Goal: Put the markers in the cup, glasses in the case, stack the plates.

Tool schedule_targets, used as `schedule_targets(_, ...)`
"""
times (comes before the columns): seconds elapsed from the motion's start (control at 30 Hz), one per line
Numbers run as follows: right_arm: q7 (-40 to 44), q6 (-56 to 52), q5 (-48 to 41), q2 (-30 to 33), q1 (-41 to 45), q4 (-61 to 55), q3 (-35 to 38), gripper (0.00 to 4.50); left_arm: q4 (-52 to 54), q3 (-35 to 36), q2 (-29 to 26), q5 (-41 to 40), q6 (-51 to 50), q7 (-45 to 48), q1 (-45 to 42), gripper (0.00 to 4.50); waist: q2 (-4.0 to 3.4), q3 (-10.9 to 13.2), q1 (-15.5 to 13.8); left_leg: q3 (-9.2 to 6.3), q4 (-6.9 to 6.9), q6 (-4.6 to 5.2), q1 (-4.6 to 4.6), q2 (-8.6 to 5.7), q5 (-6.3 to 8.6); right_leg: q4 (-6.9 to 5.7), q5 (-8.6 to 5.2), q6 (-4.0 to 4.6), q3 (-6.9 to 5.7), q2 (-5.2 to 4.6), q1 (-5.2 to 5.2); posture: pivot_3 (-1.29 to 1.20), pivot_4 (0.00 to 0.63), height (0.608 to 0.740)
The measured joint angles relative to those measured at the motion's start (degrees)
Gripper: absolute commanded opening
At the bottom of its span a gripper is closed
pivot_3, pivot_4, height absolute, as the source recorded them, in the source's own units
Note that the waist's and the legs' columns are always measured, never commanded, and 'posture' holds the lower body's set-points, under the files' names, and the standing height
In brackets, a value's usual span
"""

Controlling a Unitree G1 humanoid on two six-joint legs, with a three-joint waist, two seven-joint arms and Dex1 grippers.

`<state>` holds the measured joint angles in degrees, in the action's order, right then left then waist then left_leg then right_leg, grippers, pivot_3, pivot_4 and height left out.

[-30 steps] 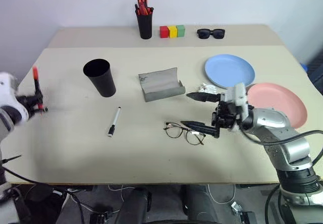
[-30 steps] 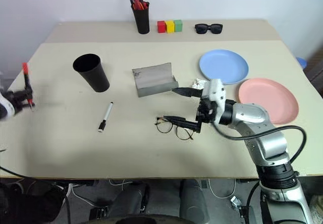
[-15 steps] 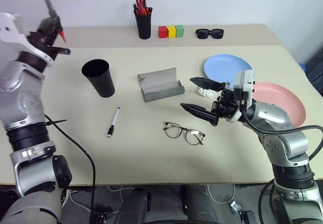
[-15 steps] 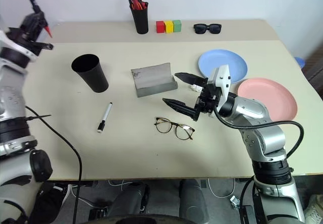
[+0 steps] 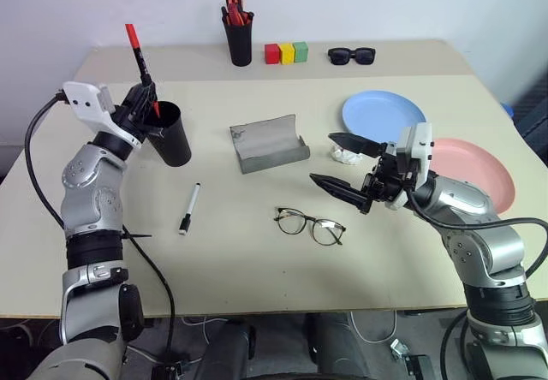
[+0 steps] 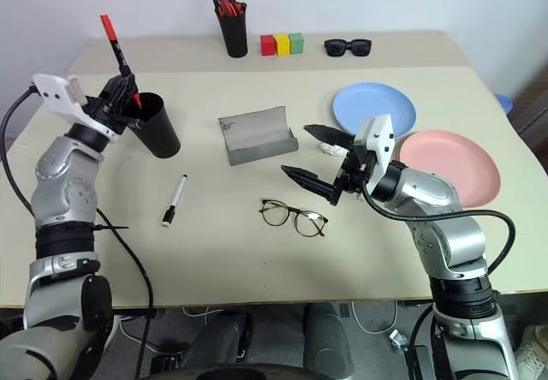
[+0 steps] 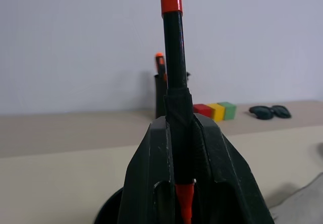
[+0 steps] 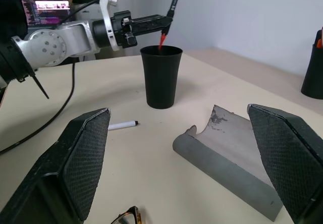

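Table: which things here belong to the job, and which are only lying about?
Job:
red marker, in the left gripper
white marker
cup
glasses
case
blue plate
pink plate

Lying about:
pen pot
three blocks
sunglasses
white crumpled bit

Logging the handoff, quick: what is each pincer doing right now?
Left pincer: shut on the slim red marker, over the wide black plastic cup.
Right pincer: open, holding nothing.
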<state>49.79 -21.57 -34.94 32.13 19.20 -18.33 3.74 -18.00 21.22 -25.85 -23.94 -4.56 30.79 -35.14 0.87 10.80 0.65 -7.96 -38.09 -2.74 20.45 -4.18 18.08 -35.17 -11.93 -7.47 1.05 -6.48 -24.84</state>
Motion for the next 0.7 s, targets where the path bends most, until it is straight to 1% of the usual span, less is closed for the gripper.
schedule_targets(0.23,0.18,0.02,0.33,0.07,0.0,0.0,-0.02,4.47,2.19,-0.12,-0.05,0.66,0.14,-1.6,2.93,0.03,0.0,0.0,-0.03,0.0,0.0,0.0,-0.01,0.0,0.0,0.0,0.0,0.0,0.0,0.0,0.02,0.0,0.15,0.74)
schedule_targets(0.3,0.2,0.02,0.39,0.07,0.0,0.0,-0.02,4.47,2.2,-0.14,-0.05,0.88,0.21,-2.13,2.91,0.99,0.0,0.0,-0.03,0.0,0.0,0.0,-0.01,0.0,0.0,0.01,0.0,0.0,0.0,0.0,0.02,0.0,0.15,0.74)
schedule_targets(0.33,0.22,0.02,0.4,0.07,-0.01,0.0,-0.02,4.47,2.2,-0.15,-0.05,0.91,0.22,-2.26,2.91,1.27,0.0,0.0,-0.03,0.0,0.0,0.0,-0.01,0.0,0.0,0.01,0.0,0.0,0.0,0.0,0.02,0.0,0.15,0.74)
schedule_targets(0.4,0.3,0.02,0.41,0.09,0.0,0.0,-0.02,4.47,2.2,-0.15,-0.05,0.91,0.35,-2.37,2.91,2.36,0.0,0.0,-0.03,0.0,0.0,0.0,-0.01,-0.01,0.0,0.01,0.0,0.0,0.0,0.0,0.02,0.0,0.15,0.74)
schedule_targets(0.47,0.35,0.02,0.41,0.2,0.0,0.0,-0.02,4.47,2.2,-0.19,-0.05,0.92,0.45,-2.47,2.91,3.32,0.0,0.0,0.02,0.0,0.0,0.0,-0.02,0.0,0.0,0.01,0.0,0.0,0.0,0.0,0.02,0.0,0.15,0.74)
schedule_targets(0.53,0.33,0.02,0.41,0.23,0.0,0.0,-0.02,4.47,2.2,-0.24,-0.05,0.94,0.5,-2.47,2.91,4.37,0.0,0.0,0.02,0.0,0.0,0.0,-0.02,0.0,0.0,0.01,0.0,0.0,0.0,0.0,0.02,0.0,0.15,0.74)
schedule_targets(0.57,0.32,0.02,0.41,0.23,-0.01,0.0,-0.02,4.47,2.2,-0.25,-0.05,0.94,0.5,-2.39,2.91,4.45,0.0,0.0,0.0,0.0,0.0,0.0,-0.02,0.0,0.0,0.01,0.0,0.0,0.0,0.0,0.02,0.0,0.15,0.74)
schedule_targets(0.7,0.3,0.02,0.41,0.23,-0.04,0.0,-0.02,4.47,3.31,-0.3,-0.05,0.66,-0.2,-1.66,2.94,4.45,0.0,0.0,-0.02,0.0,0.0,0.0,-0.01,0.0,0.0,0.01,0.0,0.0,0.0,0.0,0.02,0.0,0.15,0.74)
